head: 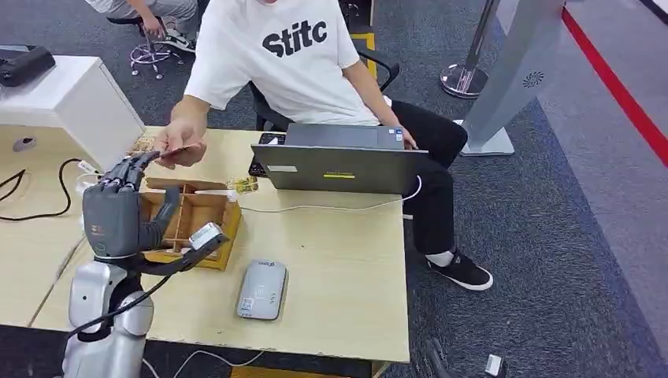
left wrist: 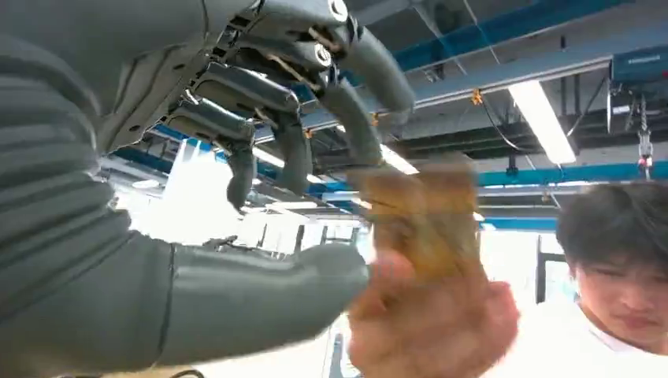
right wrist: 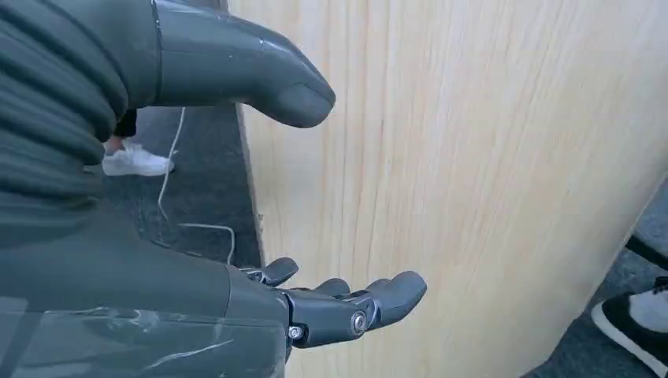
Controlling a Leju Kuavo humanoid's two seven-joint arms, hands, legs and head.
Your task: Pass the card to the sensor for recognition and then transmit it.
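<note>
The left hand point(head: 118, 206) is raised above the left side of the wooden table point(head: 346, 260), fingers stretched up and spread toward the far edge. A seated person in a white T-shirt reaches across with one hand point(head: 179, 144) and holds the card point(head: 183, 149) right at the robot's fingertips. In the left wrist view the card point(left wrist: 421, 213) is a blurred brownish rectangle lying in the gap between the dark fingers point(left wrist: 295, 153) and the thick thumb point(left wrist: 260, 295), with the person's hand point(left wrist: 429, 323) gripping it from below; whether the robot's fingers press on the card or merely touch it cannot be told.

Just beyond the left hand sits a wooden divided box point(head: 193, 220). The grey sensor point(head: 262, 290), a flat pad, lies on the table to the right of the box and nearer the front edge. A grey laptop point(head: 339, 161) stands open at the far side, in front of the person.

The right hand point(right wrist: 339, 307) hangs beside a pale wooden panel, fingers loosely apart and holding nothing
</note>
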